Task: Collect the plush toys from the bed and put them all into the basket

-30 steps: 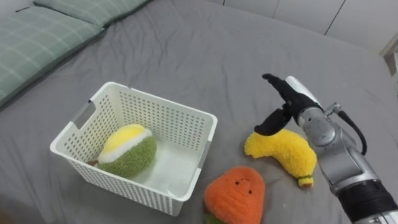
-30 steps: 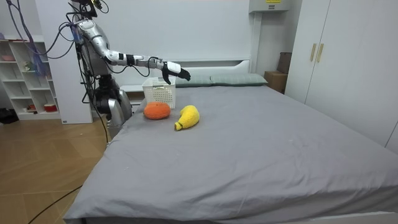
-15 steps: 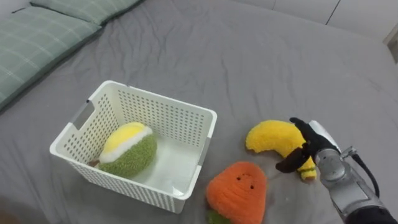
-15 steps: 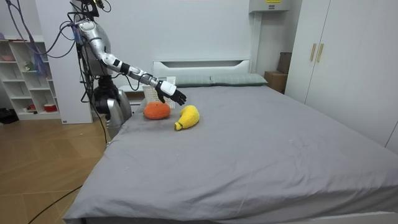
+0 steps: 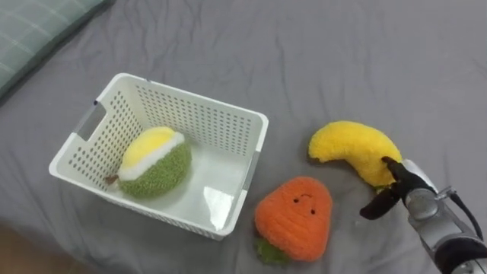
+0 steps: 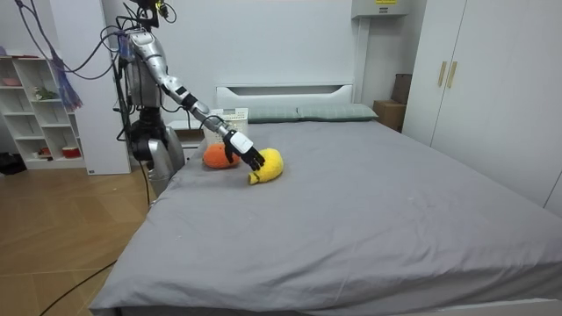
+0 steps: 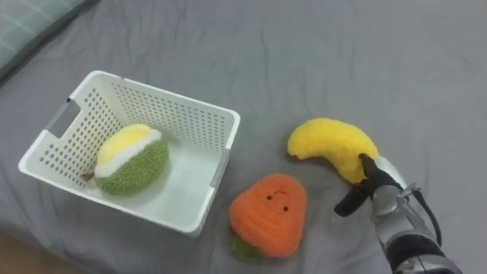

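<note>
A yellow plush banana [image 5: 352,148] lies on the grey bed, right of a white slotted basket [image 5: 190,106]. My right hand [image 5: 411,190] rests low at the banana's near end, open, with a fingertip touching the plush and the thumb spread out towards the sheet. An orange plush with a small face [image 5: 295,227] lies between the basket and my hand. Inside the basket sits a green and yellow plush fruit [image 5: 152,161]. In the room view I stand at the bed's head corner, right arm stretched down to the banana [image 6: 268,164].
A green checked pillow [image 5: 30,27] lies at the far left corner. The grey sheet [image 5: 319,53] stretches flat beyond the toys. The room view has a white shelf unit [image 6: 44,114] on its left and wardrobe doors [image 6: 474,79] on its right.
My right hand has come down from above the banana to its near end, touching it. The eye views have tilted down, and the room view shows my arm lowered to the bed.
</note>
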